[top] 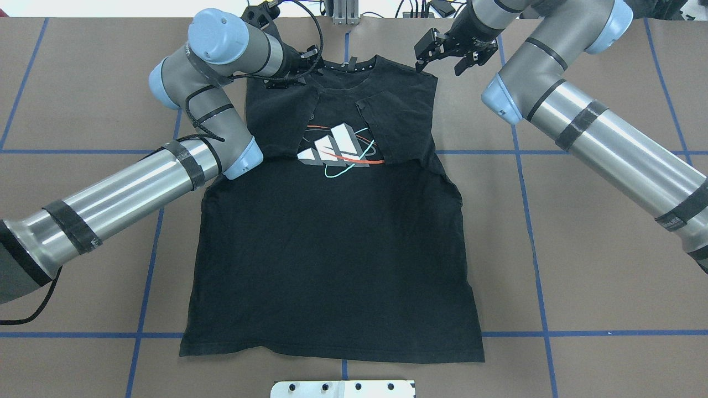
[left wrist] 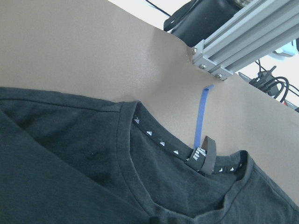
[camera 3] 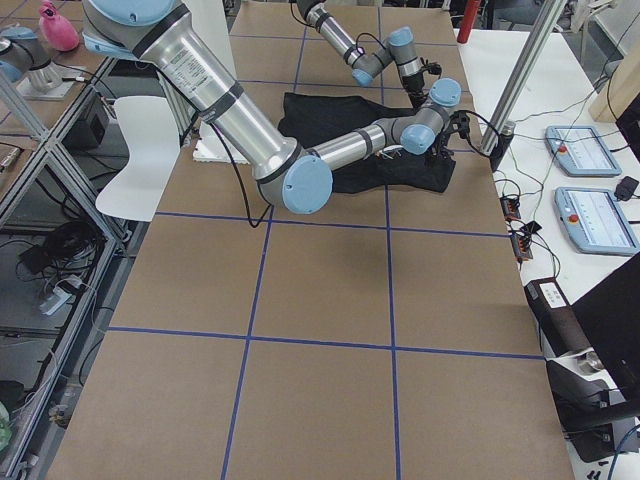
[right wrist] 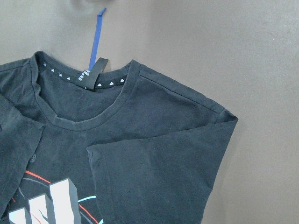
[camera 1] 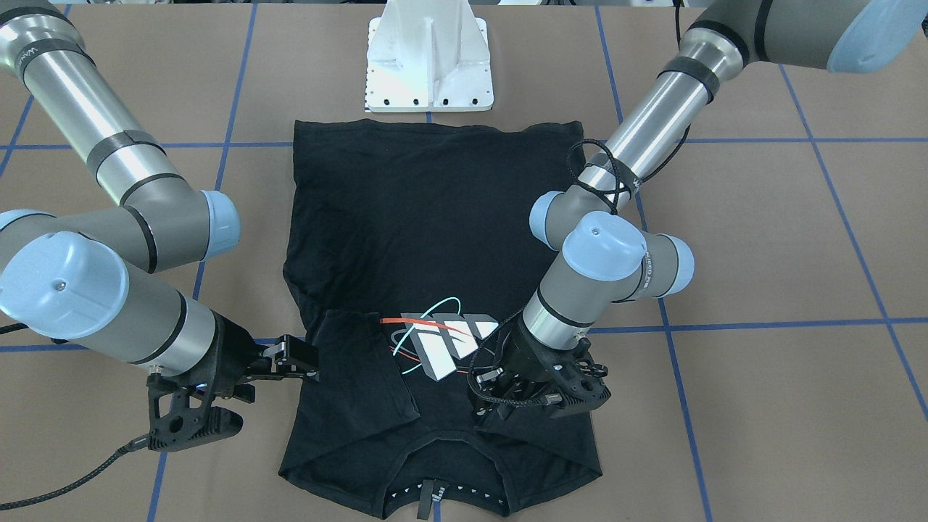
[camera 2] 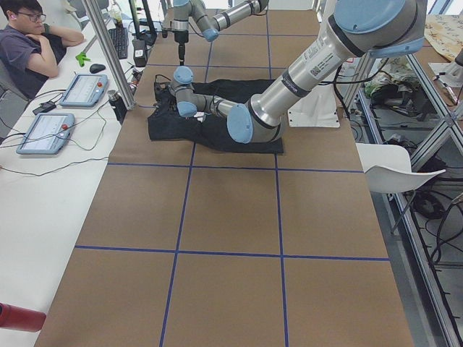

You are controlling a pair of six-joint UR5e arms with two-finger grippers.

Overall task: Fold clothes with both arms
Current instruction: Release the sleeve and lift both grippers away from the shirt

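The black T-shirt [top: 332,249] lies flat, graphic [top: 334,149] up, collar toward the far edge in the overhead view. Both sleeves are folded inward over the chest [camera 1: 362,377]. My left gripper [top: 290,77] hovers low over the shirt's shoulder beside the collar; wrist and cables hide its fingers [camera 1: 507,395], so I cannot tell its state. Just off the opposite shoulder, my right gripper [top: 440,63] stands open with nothing in it [camera 1: 301,361]. The wrist views show the collar and its loop label [left wrist: 202,158] [right wrist: 91,74], with no fingers in them.
The white pedestal base [camera 1: 429,65] stands at the shirt's hem end. Blue tape lines [top: 525,193] cross the brown table. An aluminium frame [left wrist: 243,37] runs past the collar end. A seated person [camera 2: 29,43] and tablets [camera 2: 43,130] are at a side desk.
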